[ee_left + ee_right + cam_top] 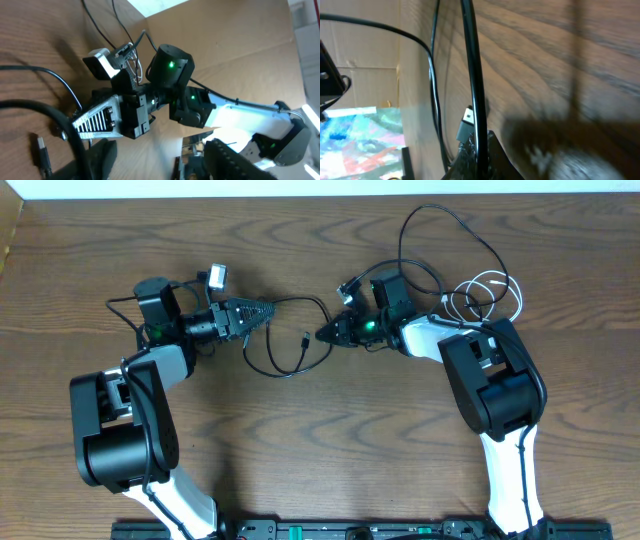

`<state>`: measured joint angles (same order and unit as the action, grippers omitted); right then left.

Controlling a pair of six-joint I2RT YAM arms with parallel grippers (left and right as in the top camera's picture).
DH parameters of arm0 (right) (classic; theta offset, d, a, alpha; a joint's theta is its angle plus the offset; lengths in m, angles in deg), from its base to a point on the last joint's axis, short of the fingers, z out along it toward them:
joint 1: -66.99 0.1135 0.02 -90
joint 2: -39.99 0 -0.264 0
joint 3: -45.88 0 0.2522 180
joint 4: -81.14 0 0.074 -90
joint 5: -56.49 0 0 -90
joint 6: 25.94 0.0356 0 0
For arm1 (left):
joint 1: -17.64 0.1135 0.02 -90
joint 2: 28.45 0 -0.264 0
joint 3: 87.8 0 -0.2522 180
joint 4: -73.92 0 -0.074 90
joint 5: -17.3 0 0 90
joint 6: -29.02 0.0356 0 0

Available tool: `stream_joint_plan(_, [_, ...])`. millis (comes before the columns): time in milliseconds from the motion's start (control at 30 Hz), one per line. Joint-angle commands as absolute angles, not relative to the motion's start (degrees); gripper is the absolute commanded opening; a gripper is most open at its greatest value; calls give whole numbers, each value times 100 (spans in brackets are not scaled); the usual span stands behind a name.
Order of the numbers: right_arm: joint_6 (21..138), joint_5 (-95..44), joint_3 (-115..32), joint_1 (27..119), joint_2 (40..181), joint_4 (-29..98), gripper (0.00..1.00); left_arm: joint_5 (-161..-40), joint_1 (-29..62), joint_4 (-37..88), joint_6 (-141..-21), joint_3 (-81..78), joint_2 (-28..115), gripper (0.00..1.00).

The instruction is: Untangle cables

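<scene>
Pinching black cable (474,75) (apparently): right gripper (322,335).

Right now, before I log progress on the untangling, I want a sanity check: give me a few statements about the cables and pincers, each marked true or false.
1. The white cable lies coiled on the table beside the right arm. True.
2. The right pincer is open and empty. False: it is shut on the black cable.
3. One plug of the black cable lies free on the table. True.
4. The white cable is wrapped around the left arm. False: it sits by the right arm, on the other side of the table.
</scene>
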<state>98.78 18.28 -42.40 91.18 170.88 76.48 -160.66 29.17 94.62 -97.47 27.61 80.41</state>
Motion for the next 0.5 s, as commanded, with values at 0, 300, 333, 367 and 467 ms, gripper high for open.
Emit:
stream_joint_plan(0, [9620,1677,-4231,9146,17182,7570,1,-15919,2926,9451,-9666,2761,8043,80])
stream_joint_plan(300, [9152,825,-4231,9205,17182,6960,1,-13649,2926,7239,-8711,2761,8043,89])
stream_joint_plan(333, [9115,700,-4231,9223,17182,6921,1,-13649,2926,7241,-8711,2758,8041,89])
stream_joint_plan(367, [9117,587,-4231,9238,17182,6888,1,-13649,2926,7241,-8711,2758,8028,89])
stream_joint_plan(467, [9117,235,-4231,9291,17182,6820,1,-13646,2926,7233,-8665,2758,7967,89])
